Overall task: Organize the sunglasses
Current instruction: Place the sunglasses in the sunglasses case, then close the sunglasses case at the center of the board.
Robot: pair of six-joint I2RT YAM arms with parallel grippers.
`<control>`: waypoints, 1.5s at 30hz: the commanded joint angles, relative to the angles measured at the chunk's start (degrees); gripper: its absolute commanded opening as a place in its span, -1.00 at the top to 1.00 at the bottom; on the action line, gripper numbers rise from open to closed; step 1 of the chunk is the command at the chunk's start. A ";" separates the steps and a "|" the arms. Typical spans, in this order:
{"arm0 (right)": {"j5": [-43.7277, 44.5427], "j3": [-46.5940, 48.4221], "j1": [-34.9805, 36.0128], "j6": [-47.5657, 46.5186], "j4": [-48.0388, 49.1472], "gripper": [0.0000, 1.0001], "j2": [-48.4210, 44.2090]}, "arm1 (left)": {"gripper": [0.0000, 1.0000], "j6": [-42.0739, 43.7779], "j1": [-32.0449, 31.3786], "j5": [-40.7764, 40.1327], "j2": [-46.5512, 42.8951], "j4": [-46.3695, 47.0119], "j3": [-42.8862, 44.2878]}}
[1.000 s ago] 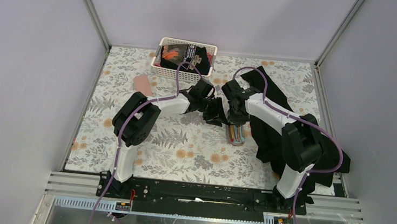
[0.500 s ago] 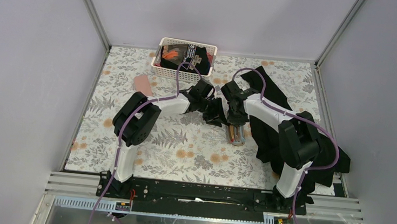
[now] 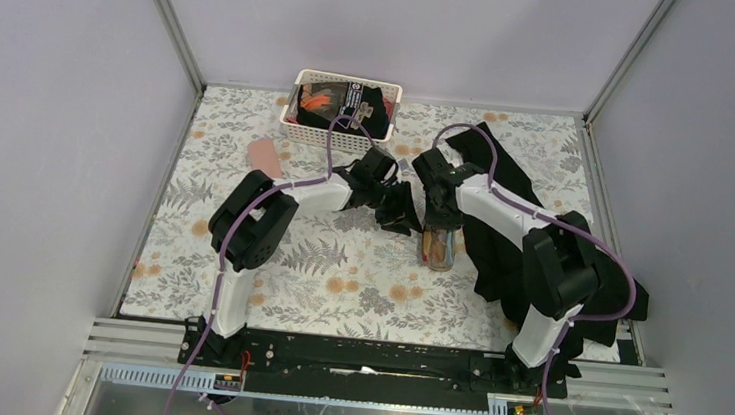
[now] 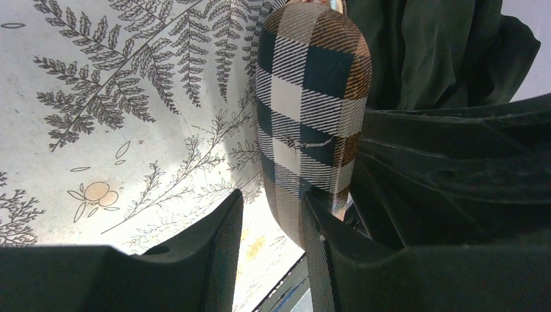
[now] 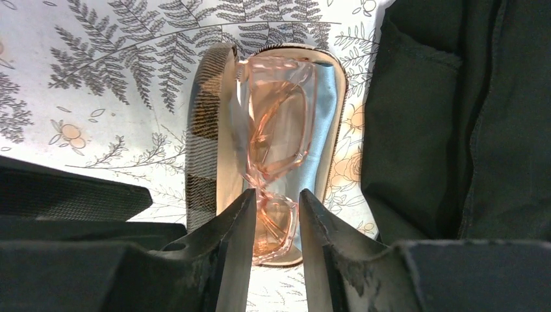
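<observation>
Since the pink-tinted sunglasses (image 5: 276, 123) lie in the open plaid case (image 5: 203, 143), five o'clock of the white basket (image 3: 295, 131), with the right gripper (image 5: 276, 195) part-open and empty and the left gripper (image 4: 271, 198) part-open beside the case, closing seems left.

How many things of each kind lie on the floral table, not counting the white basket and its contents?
Sunglasses with pink plastic frames: 1
Plaid oblong case: 1
Light-blue cloth inside that case: 1
Pink oblong piece: 1
Black fabric heap: 1
Total: 5
</observation>
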 commanded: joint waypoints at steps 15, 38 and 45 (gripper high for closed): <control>1.90 -3.30 -4.72 -0.70 0.91 0.32 -10.35 | 0.14 0.01 -1.41 0.16 1.24 -0.90 3.14; -12.12 -19.44 -16.27 0.75 18.51 0.62 -11.21 | 0.14 1.60 -2.02 -0.14 2.19 -4.32 6.89; -15.85 -21.79 -16.29 1.41 21.75 0.70 -10.71 | 0.19 1.45 -2.70 -0.07 2.36 -4.30 7.98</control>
